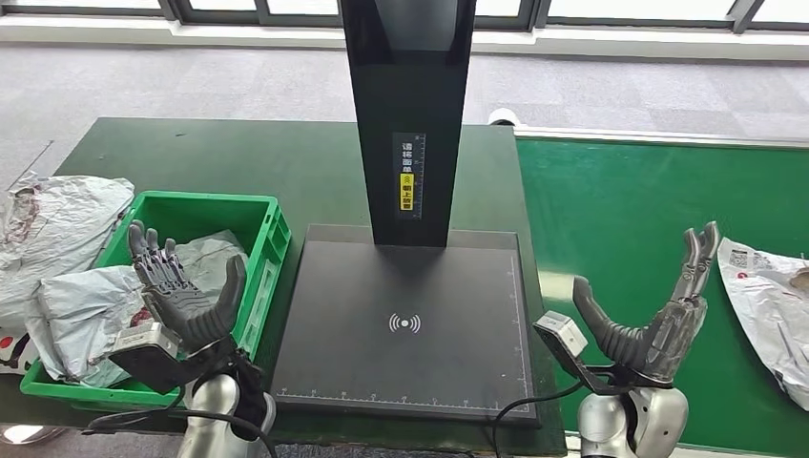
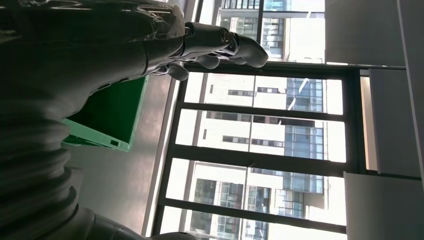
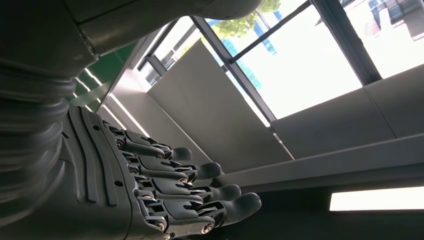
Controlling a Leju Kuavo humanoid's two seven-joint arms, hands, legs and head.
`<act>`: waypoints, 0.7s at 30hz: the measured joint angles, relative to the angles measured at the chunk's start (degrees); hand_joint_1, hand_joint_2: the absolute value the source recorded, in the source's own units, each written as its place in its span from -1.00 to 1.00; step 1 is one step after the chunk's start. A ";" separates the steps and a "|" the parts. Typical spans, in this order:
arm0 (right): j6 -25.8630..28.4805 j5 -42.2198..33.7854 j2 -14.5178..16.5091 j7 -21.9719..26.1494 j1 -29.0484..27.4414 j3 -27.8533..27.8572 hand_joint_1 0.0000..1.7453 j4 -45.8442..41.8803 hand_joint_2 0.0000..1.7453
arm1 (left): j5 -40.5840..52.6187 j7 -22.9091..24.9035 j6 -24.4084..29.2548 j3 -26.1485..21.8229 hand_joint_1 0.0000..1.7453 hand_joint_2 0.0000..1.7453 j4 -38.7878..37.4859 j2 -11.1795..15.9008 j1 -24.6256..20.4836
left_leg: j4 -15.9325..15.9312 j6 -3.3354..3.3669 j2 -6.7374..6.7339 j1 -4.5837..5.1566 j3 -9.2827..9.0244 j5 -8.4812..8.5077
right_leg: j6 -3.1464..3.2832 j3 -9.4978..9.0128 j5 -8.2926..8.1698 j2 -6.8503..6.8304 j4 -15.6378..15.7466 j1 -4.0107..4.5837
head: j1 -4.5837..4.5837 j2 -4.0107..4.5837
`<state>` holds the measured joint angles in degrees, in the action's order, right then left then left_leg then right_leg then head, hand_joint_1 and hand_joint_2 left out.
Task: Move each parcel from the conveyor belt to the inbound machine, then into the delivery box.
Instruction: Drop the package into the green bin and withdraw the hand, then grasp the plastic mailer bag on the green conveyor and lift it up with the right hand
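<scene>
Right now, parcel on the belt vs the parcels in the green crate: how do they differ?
The belt parcel lies alone on the green conveyor belt, beside the right hand; the crate parcels are heaped in the green crate, by the left hand. The belt parcel shows a printed label; the crate parcels are more crumpled. Both are grey-white poly bags, and neither hand touches them.

This looks like a parcel-sorting demo station set up inside an office building. A green conveyor belt runs beside a dark green table bearing a black scanner with a tall post and a wireless mark on its plate, a green crate holds grey mail bags, and another bag lies on the belt. Grey carpet and large windows facing high-rise blocks show the office setting.
</scene>
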<state>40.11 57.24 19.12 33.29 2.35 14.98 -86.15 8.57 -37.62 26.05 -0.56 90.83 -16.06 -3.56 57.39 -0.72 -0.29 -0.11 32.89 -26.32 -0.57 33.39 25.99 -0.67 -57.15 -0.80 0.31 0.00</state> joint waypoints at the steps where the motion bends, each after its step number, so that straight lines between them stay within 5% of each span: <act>1: 0.00 0.01 0.00 0.00 0.03 0.15 -1.00 0.08 1.00 | 0.00 0.00 0.00 0.21 -1.00 1.00 0.10 0.02 0.13 | 0.00 0.00 0.00 -0.01 0.00 0.00 | 0.00 0.00 0.00 0.00 0.00 0.00 | 0.00 0.00; 21: 0.00 0.00 0.00 0.00 0.04 0.64 -1.00 0.25 1.00 | -0.02 0.00 -0.01 1.26 -1.00 1.00 0.60 0.13 0.60 | 0.00 0.00 0.00 -0.02 0.00 0.01 | 0.00 -0.01 0.00 0.00 0.00 -0.02 | 0.00 0.00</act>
<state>40.11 57.24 19.12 33.29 2.39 15.63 -85.90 8.55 -37.62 26.04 0.70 91.43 -15.93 -2.96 57.40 -0.72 -0.29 -0.13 32.89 -26.32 -0.57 33.38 25.99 -0.67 -57.15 -0.82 0.31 0.00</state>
